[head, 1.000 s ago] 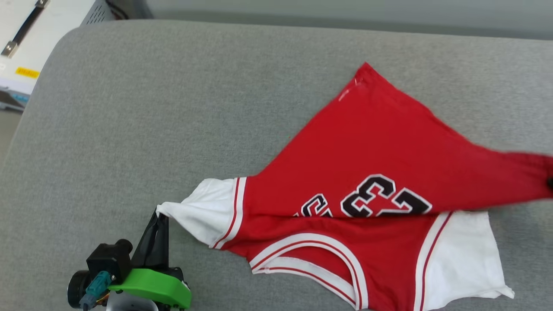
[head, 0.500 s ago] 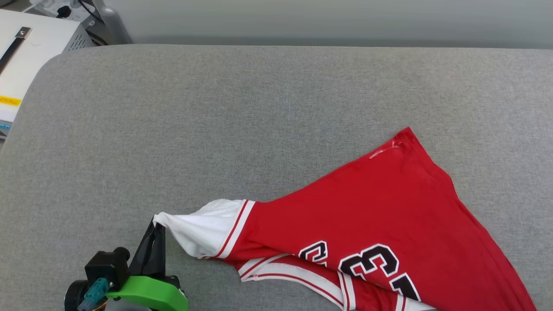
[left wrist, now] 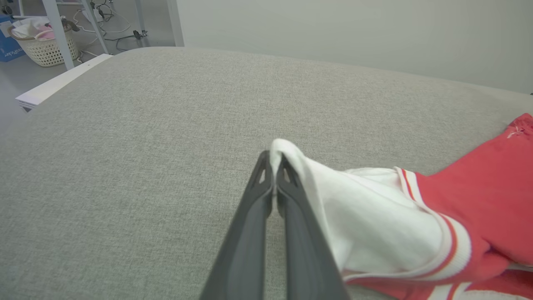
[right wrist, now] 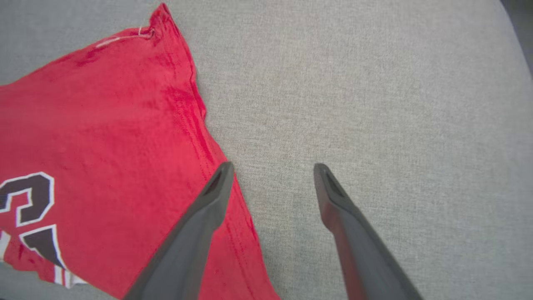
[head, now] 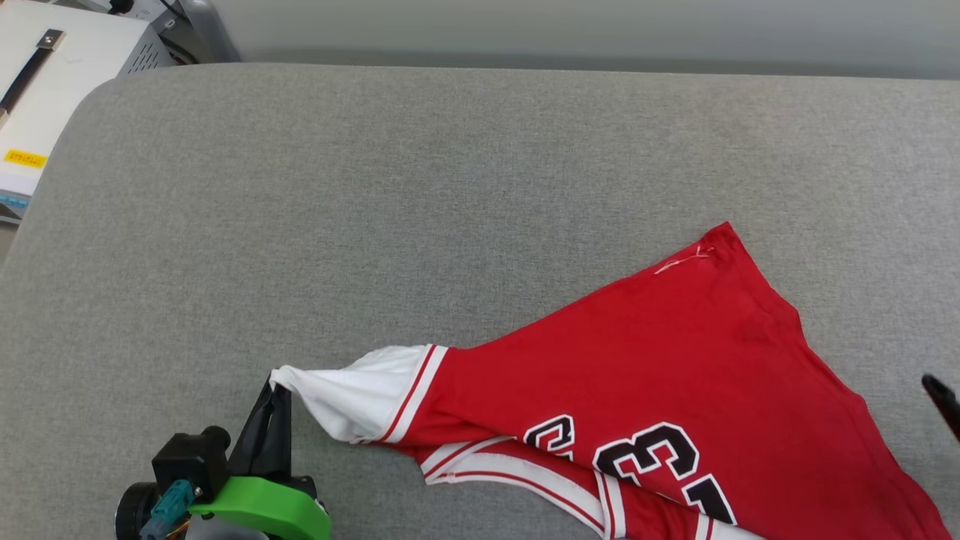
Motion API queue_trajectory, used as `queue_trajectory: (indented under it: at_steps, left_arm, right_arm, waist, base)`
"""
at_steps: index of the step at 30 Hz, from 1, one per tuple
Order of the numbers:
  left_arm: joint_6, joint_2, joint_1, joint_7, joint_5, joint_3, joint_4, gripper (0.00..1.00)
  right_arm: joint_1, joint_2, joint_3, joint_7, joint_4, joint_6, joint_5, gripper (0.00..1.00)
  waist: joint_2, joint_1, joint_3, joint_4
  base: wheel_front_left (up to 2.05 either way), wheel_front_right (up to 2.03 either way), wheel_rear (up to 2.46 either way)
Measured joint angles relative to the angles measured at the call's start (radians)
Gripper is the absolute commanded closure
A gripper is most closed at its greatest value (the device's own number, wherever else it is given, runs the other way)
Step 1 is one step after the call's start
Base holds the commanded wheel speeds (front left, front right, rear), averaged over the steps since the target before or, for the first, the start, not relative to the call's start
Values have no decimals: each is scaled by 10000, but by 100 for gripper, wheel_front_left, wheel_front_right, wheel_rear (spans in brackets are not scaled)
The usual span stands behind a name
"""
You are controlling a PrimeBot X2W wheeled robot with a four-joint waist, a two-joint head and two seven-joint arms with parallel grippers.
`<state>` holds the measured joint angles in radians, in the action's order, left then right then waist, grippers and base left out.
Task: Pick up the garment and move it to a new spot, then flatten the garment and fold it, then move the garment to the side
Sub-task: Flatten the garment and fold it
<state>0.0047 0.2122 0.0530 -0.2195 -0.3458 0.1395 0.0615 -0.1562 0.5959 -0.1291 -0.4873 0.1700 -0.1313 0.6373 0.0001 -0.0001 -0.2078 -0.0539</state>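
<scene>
Two claws: the left claw (head: 274,386) pinches the white sleeve (head: 352,394) of the garment (head: 675,352) near the surface's (head: 450,187) front edge; the right claw (right wrist: 272,166) is spread wide (holding nothing). A one-sided tug could bunch it up.

The head view's bottom edge cuts off the red jersey T-shirt with white sleeves (head: 675,360), leaving its black print (head: 645,459) partial. One sleeve's tip hides inside my left pincer (left wrist: 272,161). That view's right edge crops my right pincer (right wrist: 270,168).
</scene>
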Motion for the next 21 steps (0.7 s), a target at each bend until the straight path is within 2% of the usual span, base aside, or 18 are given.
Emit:
queue_trajectory:
  at_steps: [5,7,13,17,21]
  left_arm:
    - [-2,-2,-195,-4,2,123,-58,100]
    - [-17,-12,-430,-33,4,194,-84,100]
    - [-111,-132,-941,-136,23,387,-111,100]
    - [-194,-219,-1190,-180,33,493,-113,100]
    - [-272,-301,-1408,-265,48,556,-104,100]
  right_arm:
    - [1752,780,472,-738,489,0,-23,0]
    - [2957,1137,1101,-1335,397,-2,-13,0]
    - [5217,1636,3047,-2763,-468,-2,130,0]
    - [6618,1687,4481,-3425,-1388,-2,267,0]
    - [7827,1406,5611,-3620,-2569,-2,274,0]
  waist:
    - [0,0,-240,-165]
    - [0,0,-412,-307]
    - [0,0,-818,-633]
    - [0,0,-1112,-827]
    - [0,1,-1421,-987]
  base:
    - [0,0,0]
    - [0,0,0]
    - [0,0,0]
    - [0,0,0]
    - [0,0,0]
